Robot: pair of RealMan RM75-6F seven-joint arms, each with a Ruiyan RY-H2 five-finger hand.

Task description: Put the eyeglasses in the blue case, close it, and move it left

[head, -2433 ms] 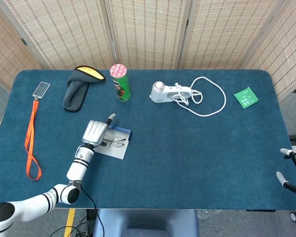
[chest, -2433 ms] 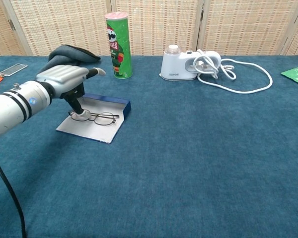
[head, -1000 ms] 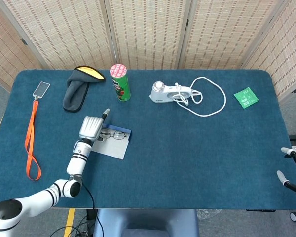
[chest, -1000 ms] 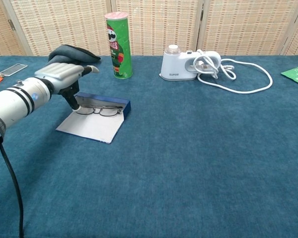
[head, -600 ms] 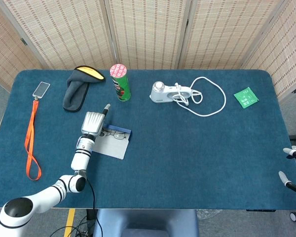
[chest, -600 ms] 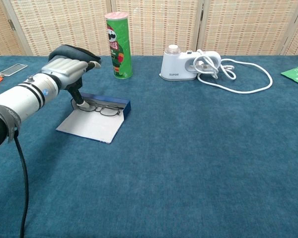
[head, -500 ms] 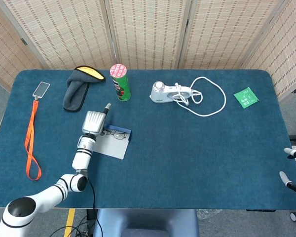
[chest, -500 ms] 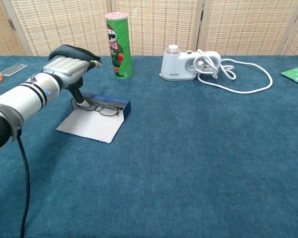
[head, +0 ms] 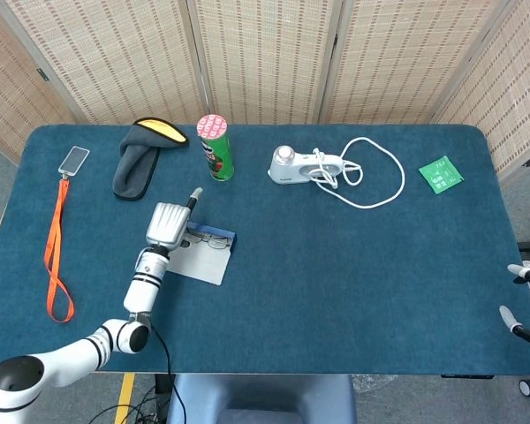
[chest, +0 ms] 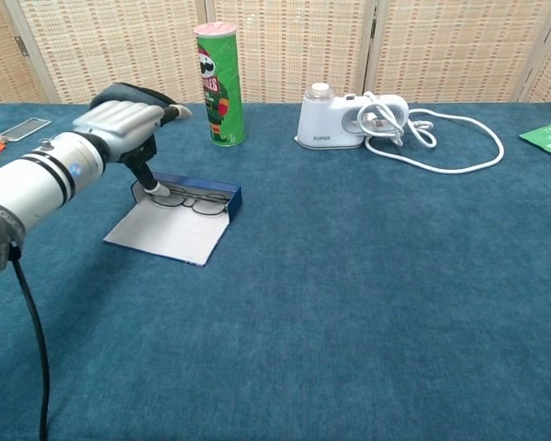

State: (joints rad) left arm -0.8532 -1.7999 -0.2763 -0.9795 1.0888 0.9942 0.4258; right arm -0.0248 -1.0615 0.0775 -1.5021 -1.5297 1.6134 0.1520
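The blue case (chest: 204, 191) lies open left of centre, its pale lid (chest: 170, 233) flat on the cloth toward me. The thin-framed eyeglasses (chest: 195, 204) lie inside the blue tray part, against its far wall. My left hand (chest: 125, 126) hovers over the case's left end, pointing nearly level, its thumb touching the left end of the eyeglasses. The head view shows the same left hand (head: 170, 224), with the eyeglasses (head: 209, 239) in the case (head: 214, 247). My right hand (head: 522, 299) sits at the table's far right edge, fingers apart and holding nothing.
A green chip can (chest: 219, 84) stands just behind the case. A dark pouch (head: 139, 156), a phone (head: 73, 159) and an orange lanyard (head: 55, 256) lie to the left. A white appliance (chest: 342, 119) with its cord (chest: 459, 147) and a green packet (head: 441, 173) lie to the right.
My left hand pushed the eyeglasses from the flat lid back into the blue tray. In the last half second it shifted slightly and the glasses settled against the far wall.
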